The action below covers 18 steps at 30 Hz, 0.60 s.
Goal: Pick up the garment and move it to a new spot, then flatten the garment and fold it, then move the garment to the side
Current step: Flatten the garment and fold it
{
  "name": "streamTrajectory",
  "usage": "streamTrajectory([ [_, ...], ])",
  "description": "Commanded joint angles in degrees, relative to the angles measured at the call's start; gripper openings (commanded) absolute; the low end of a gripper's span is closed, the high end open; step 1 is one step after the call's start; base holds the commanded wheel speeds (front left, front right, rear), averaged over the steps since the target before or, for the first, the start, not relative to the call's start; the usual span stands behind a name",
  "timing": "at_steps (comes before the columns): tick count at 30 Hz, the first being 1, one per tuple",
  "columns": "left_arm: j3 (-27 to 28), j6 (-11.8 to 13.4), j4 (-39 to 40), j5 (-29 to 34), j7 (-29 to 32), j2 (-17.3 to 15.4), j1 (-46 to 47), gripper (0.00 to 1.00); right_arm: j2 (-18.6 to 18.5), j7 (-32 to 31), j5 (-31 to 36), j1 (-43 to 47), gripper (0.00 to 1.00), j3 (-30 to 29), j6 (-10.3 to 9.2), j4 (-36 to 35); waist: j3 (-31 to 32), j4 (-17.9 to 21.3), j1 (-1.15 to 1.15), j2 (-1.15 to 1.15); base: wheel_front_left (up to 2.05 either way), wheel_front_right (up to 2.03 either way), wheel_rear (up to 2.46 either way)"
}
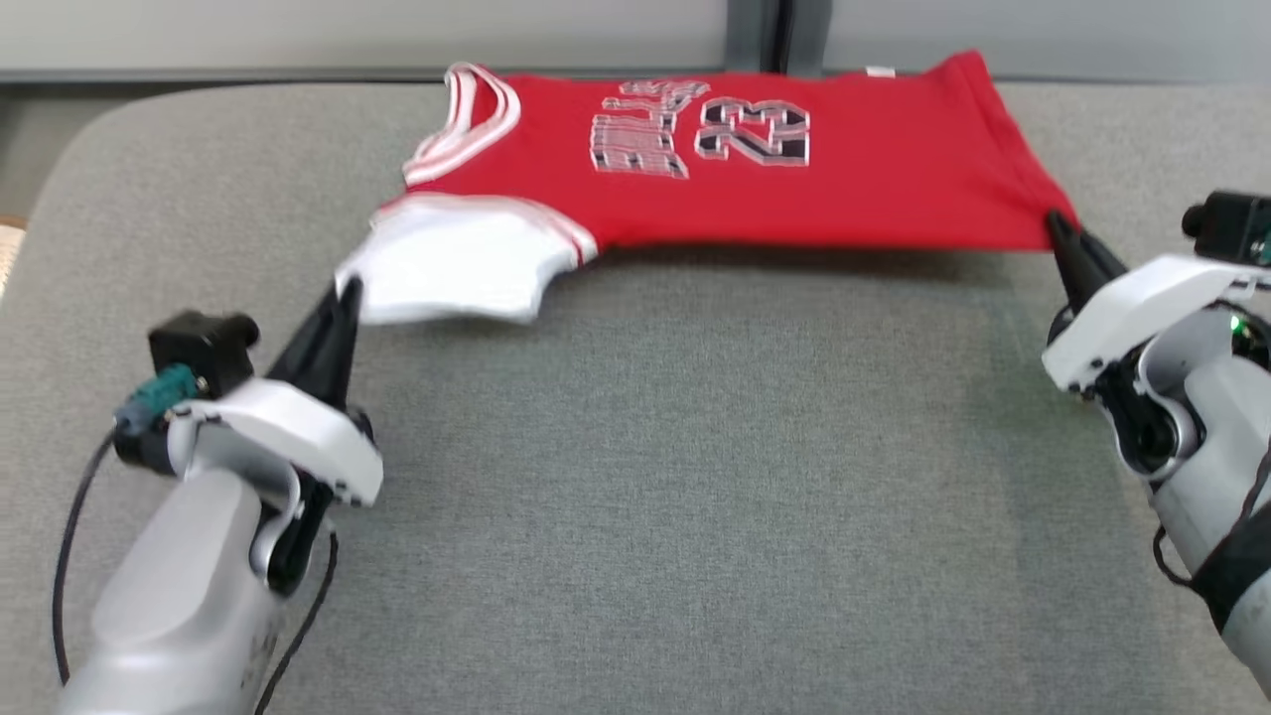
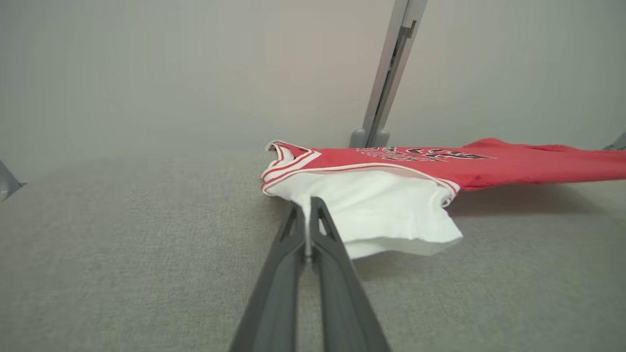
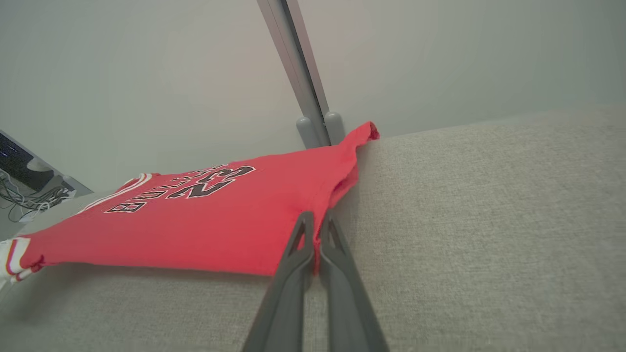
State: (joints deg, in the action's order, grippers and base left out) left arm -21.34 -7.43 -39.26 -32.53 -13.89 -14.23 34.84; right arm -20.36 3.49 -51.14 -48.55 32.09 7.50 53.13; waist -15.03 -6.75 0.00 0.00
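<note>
A red basketball jersey [image 1: 755, 179] with white trim and the number 23 hangs stretched between my two grippers, its near edge lifted off the grey cushioned surface [image 1: 635, 477] and its far edge resting near the back. My left gripper [image 1: 348, 290] is shut on the white sleeve part [image 2: 381, 210] at the jersey's left corner, with the tips [image 2: 308, 203] pinching the cloth. My right gripper [image 1: 1055, 223] is shut on the red hem corner [image 3: 274, 230], and its tips [image 3: 317, 217] meet at the fabric edge. The jersey casts a shadow beneath its lifted edge.
A pale wall with a grey vertical post [image 1: 760, 35] runs behind the surface. The rounded left corner of the cushion [image 1: 70, 149] drops off at the far left. Cables and equipment [image 3: 27, 190] lie off the surface's far end in the right wrist view.
</note>
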Motion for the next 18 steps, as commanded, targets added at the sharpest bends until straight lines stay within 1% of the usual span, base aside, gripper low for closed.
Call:
streamTrajectory([
  [1, -1.28, -0.05, -0.31, -1.05, 0.6, -1.16, -1.12, 0.0, -0.72, -0.52, -0.56, 1.25, 0.0, 0.61, -0.02, 0.35, 2.07, -0.49, 0.0, 0.0, 0.0, 0.0, 0.0],
  [3, -4.5, -0.05, -0.38, -3.05, 1.96, -2.66, -2.82, 0.0, -1.24, -1.35, -1.19, 2.57, 0.0, 1.85, -0.02, 0.82, 3.35, -0.53, 0.0, 0.0, 0.0, 0.0, 0.0],
  [5, -8.38, -0.06, -0.03, -5.74, 4.77, -3.97, -4.83, 0.0, -1.82, -2.5, -1.9, 3.92, 0.0, 3.07, -0.02, 1.24, 4.66, -0.58, 0.0, 0.0, 0.0, 0.0, 0.0],
  [9, -14.24, -0.05, 2.66, -11.53, 8.76, -7.31, -7.26, 0.0, -3.09, -4.71, -3.55, 5.98, 0.0, 5.13, -0.02, 0.78, 6.57, -0.7, 0.0, 0.0, 0.0, 0.0, 0.0],
  [13, -19.68, -0.05, 7.95, -16.8, 10.36, -10.9, -9.17, 0.0, -5.36, -5.16, -3.41, 7.68, 0.0, 8.49, -0.02, -1.45, 8.08, -0.64, 0.0, 0.0, 0.0, 0.0, 0.0],
  [18, -24.83, -0.06, 15.05, -23.19, 12.26, -15.82, -10.45, 0.0, -8.06, -7.85, -5.83, 9.77, 0.0, 11.9, -0.02, -3.7, 10.08, -0.94, 0.0, 0.0, 0.0, 0.0, 0.0],
])
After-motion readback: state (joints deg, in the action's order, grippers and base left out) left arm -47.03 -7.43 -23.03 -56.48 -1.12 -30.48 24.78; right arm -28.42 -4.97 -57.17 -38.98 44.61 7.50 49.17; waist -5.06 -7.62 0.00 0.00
